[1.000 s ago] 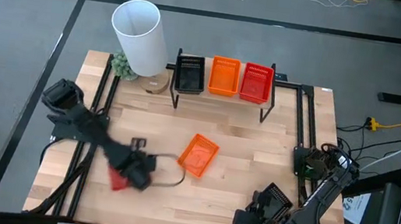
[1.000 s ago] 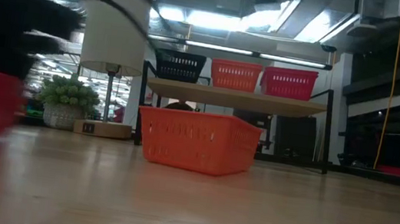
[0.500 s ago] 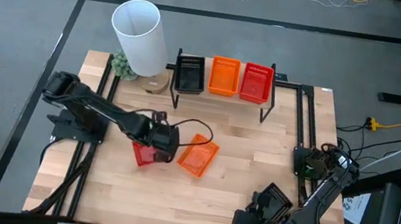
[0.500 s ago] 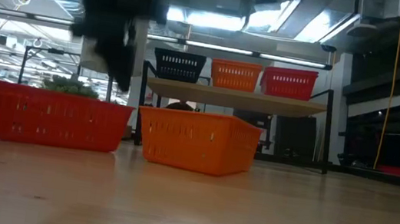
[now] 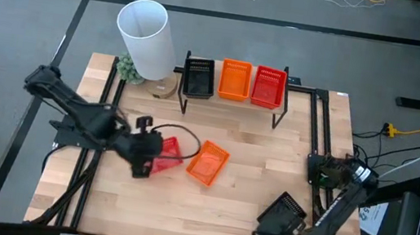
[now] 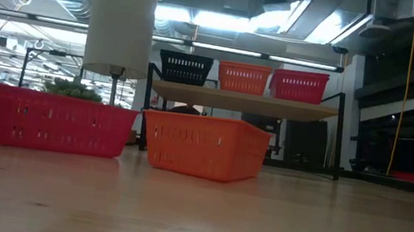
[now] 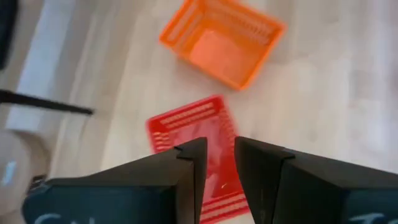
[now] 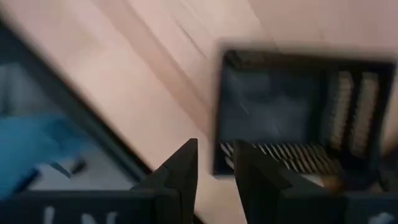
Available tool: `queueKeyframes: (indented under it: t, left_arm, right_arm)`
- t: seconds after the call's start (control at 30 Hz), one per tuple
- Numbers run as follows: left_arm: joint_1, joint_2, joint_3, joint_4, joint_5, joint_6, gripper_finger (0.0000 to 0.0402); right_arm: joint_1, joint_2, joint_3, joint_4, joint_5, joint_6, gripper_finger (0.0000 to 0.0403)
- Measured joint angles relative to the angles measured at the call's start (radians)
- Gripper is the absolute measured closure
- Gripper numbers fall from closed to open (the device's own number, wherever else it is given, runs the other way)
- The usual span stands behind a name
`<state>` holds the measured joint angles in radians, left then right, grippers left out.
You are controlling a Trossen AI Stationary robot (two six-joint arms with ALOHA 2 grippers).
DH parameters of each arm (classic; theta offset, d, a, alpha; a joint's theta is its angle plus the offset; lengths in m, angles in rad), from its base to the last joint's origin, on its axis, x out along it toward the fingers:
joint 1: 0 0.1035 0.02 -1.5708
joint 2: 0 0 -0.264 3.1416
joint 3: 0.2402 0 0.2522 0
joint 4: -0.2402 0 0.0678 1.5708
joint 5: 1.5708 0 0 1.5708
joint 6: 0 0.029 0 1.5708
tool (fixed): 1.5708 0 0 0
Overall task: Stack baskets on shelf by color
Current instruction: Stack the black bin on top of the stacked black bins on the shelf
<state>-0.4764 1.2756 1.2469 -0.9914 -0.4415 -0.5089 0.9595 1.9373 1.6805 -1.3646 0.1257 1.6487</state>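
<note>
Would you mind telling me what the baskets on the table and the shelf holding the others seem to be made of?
The red basket and orange basket look like moulded plastic: uniform bright colour, thin slotted walls, slight sheen. The shelf seems a pale wood board, matt, on thin black legs, probably metal, judging by how slim and straight they are.

Left claw (image 7: 216, 163) apparently narrowly parted.

Three baskets (image 5: 234, 80) sit side by side on the shelf (image 5: 233, 103) at the desk's (image 5: 253, 165) far edge. Nearer, two baskets (image 5: 186, 157) lie side by side mid-desk. Another basket (image 5: 282, 213) lies at the near right corner.
</note>
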Motion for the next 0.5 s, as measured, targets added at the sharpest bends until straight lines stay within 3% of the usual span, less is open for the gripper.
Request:
queueKeyframes:
  t: [0.13,0.33,0.5]
  left_arm:
    - [-0.066,-0.042,0.0,0.003,-0.018,-0.043,0.0327]
    - [-0.125,-0.047,0.0,0.004,-0.054,-0.065,0.0327]
    - [-0.142,-0.047,0.0,0.004,-0.056,-0.065,0.0327]
  right_arm:
    - [-0.028,0.0,-0.128,-0.006,-0.189,0.049,0.0302]
    - [-0.075,0.0,-0.286,0.045,-0.203,0.001,0.0302]
    - [-0.126,0.0,-0.447,0.192,-0.269,-0.098,0.0302]
